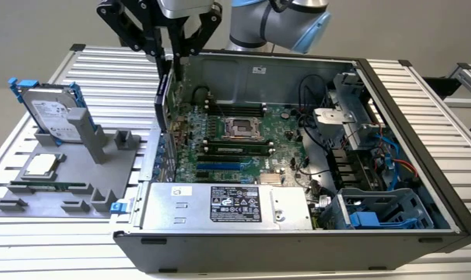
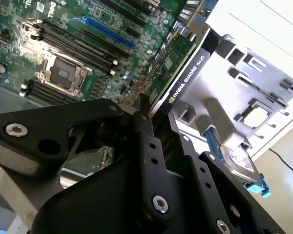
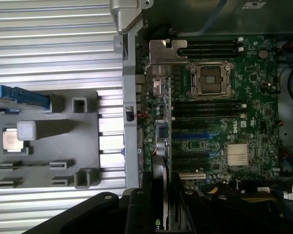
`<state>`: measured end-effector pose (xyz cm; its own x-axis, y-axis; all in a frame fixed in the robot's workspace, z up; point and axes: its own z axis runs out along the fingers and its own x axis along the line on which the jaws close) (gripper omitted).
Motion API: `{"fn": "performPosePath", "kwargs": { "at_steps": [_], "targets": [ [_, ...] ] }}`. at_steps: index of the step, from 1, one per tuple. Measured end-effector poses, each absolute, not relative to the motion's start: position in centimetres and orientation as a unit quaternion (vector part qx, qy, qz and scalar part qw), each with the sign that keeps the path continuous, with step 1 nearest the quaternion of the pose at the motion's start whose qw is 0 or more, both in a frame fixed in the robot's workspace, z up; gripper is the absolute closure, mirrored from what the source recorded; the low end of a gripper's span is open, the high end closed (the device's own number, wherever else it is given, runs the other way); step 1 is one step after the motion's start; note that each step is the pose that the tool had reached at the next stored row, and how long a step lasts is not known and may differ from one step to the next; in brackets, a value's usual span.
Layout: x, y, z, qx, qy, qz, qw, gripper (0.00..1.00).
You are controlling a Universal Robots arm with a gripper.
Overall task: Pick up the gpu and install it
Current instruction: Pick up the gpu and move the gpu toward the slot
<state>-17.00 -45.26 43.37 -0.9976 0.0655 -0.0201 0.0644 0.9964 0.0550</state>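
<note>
While the exterior view shows the gripper (image 1: 172, 56) high over the open computer case (image 1: 407, 116), at the case's edge on the exterior view's left and near its far corner, the second wrist view shows the fingers (image 2: 146, 141) pressed tight on the gpu (image 2: 181, 73). The card hangs on its edge directly below the tool, just inside that wall, above the motherboard (image 1: 235, 131). White lettering runs along its black cooler edge. The first wrist view adds the silver bracket (image 3: 167, 51) at one end. A white printed label (image 1: 235, 204) lies on the power supply (image 1: 181, 207).
</note>
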Motion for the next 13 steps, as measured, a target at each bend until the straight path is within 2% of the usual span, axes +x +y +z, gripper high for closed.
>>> {"fn": "performPosePath", "kwargs": {
  "at_steps": [13],
  "targets": [
    [-14.8,-45.3,43.4,0.033,0.999,0.027,0.011,1.00]
  ]
}}
